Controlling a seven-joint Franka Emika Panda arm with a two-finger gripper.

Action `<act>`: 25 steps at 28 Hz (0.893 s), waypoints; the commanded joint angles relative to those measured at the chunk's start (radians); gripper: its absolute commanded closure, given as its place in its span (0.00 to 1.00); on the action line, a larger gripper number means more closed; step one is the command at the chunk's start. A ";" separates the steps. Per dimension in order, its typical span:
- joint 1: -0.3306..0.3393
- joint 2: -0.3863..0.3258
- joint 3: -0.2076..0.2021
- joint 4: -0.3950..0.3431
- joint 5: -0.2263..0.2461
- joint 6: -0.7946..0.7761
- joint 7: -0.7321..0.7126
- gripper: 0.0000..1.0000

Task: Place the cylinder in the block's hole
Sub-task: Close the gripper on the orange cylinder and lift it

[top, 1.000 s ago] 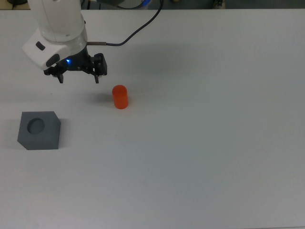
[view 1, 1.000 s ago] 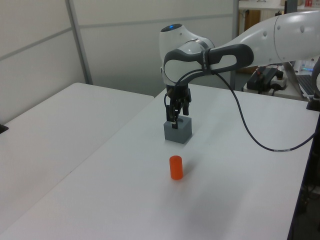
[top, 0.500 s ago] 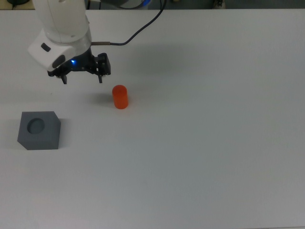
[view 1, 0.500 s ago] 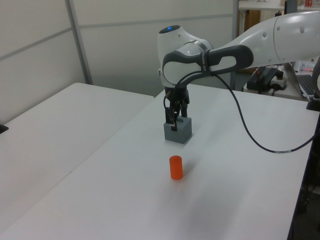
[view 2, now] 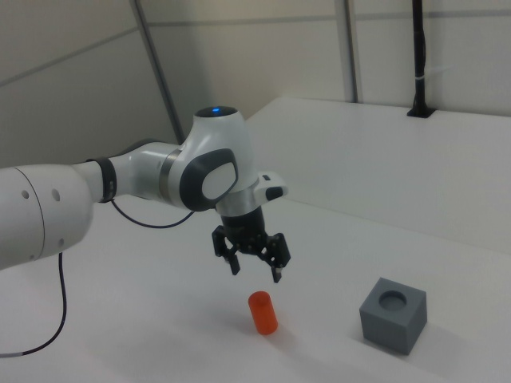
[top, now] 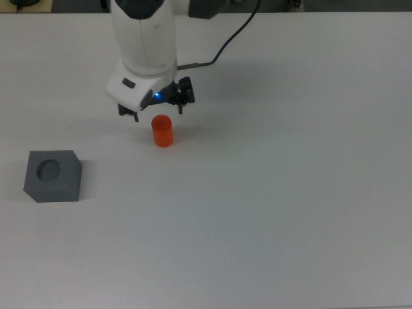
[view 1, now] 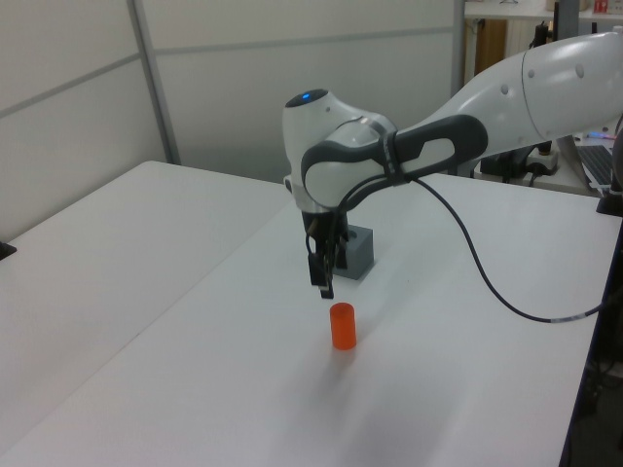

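On the white surface the orange-red cylinder is seen standing upright, well apart from the dark grey block, which sits toward the top view's left with its round hole facing up and unfilled. The pincer is held above and slightly behind the cylinder without touching it, its two black fingers spread wide and pointing downward, nothing gripped between them. A blue light is shown on the arm near the pincer, a black cable is trailed from it, and no brand, label or writing can be read anywhere.
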 commanded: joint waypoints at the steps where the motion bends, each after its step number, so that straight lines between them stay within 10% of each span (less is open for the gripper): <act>1: 0.032 0.012 -0.004 -0.040 -0.020 0.031 -0.001 0.00; 11: 0.041 0.069 -0.005 -0.033 -0.114 0.033 0.021 0.01; 16: 0.041 0.078 -0.005 -0.033 -0.143 0.031 0.021 0.47; 25: 0.041 0.078 -0.004 -0.033 -0.142 0.030 0.019 0.93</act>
